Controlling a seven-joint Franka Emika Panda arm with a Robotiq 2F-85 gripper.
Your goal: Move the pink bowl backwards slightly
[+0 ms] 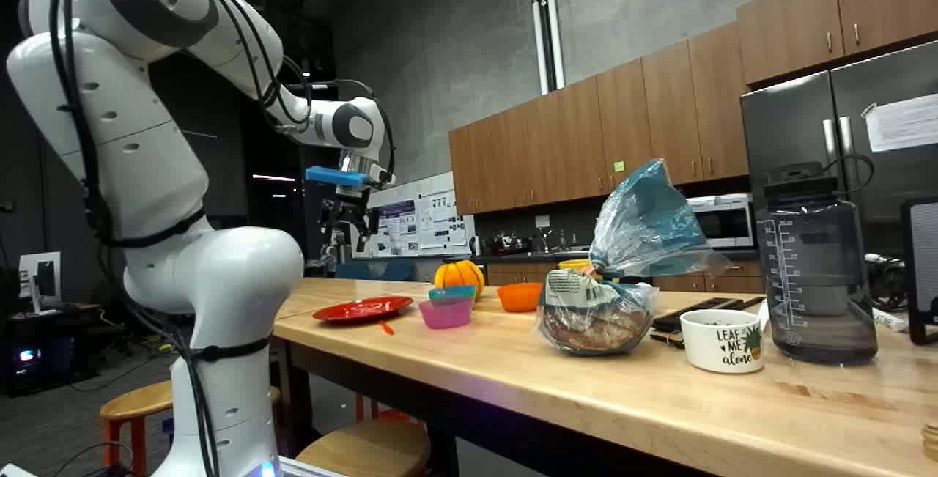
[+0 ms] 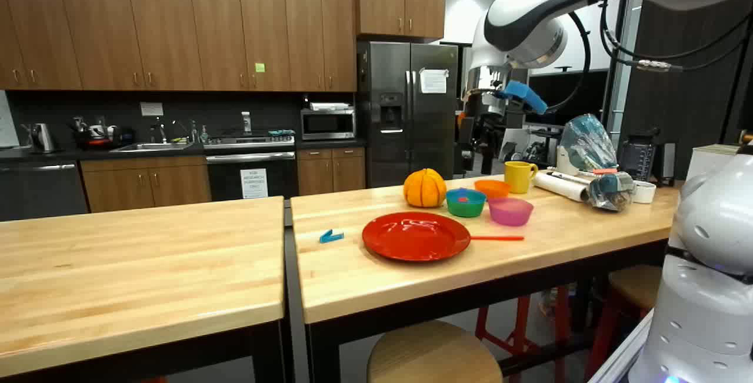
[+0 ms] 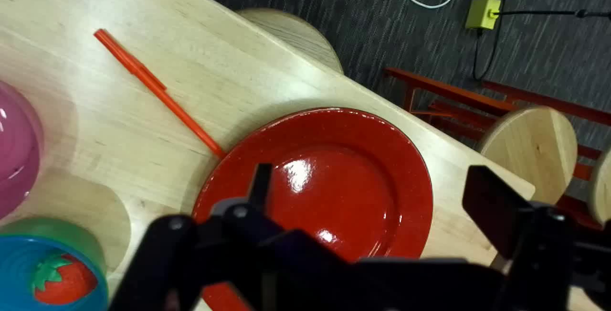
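Note:
The pink bowl (image 1: 447, 313) stands upright on the wooden table, beside the green-blue bowl (image 2: 465, 203). It also shows in an exterior view (image 2: 510, 212) and, cut off by the left edge, in the wrist view (image 3: 16, 148). My gripper (image 3: 372, 189) is open and empty, with its fingers wide apart above the red plate (image 3: 410, 158). In both exterior views the gripper (image 1: 346, 231) hangs well above the table, pointing down and touching nothing. The pink bowl lies off to the left of the fingers in the wrist view.
An orange bowl (image 2: 493, 187), a pumpkin (image 2: 425, 188) and a yellow mug (image 2: 519, 177) stand behind the bowls. A red pen (image 3: 157, 89) lies between plate and pink bowl. A strawberry (image 3: 66, 280) sits in the green-blue bowl. Bagged bread (image 1: 595, 316) and a white pot (image 1: 722, 341) stand farther along.

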